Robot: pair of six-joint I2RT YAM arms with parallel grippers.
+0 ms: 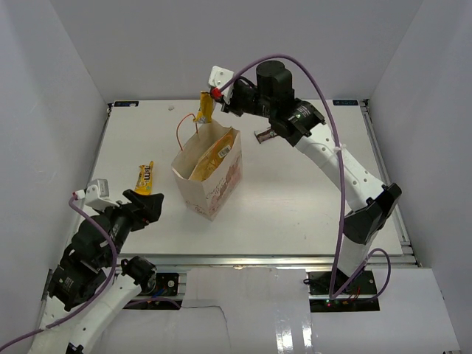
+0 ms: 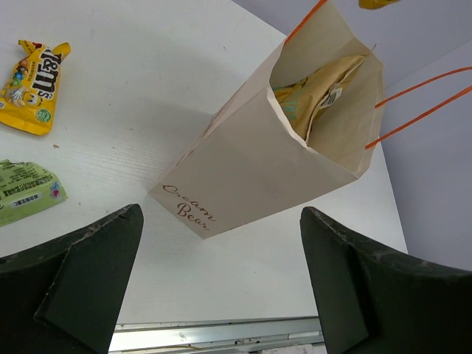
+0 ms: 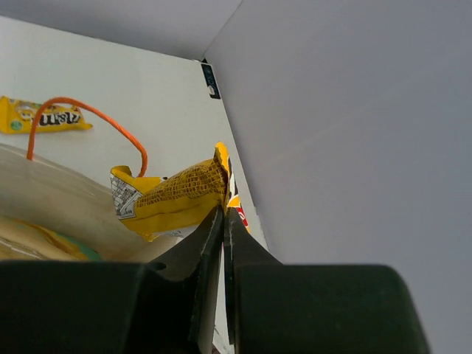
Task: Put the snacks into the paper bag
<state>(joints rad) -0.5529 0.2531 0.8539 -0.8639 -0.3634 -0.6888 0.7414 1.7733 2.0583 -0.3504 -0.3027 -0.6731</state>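
Paper bag (image 1: 221,193) stands mid-table, chip bag (image 2: 324,92) inside; yellow packet (image 1: 206,108) hangs just over its far rim, pinched at the top by R gripper (image 3: 223,214); step: drop-in. Next: centre over mouth, let go. L gripper (image 2: 221,295) spread, empty, near M&M's pack (image 1: 144,178) & green pouch (image 2: 26,190).

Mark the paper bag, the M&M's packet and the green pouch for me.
paper bag (image 2: 236,162): left wrist view, plain side wall.
M&M's packet (image 2: 33,82): left wrist view, middle of wrapper.
green pouch (image 2: 26,192): left wrist view, printed face.
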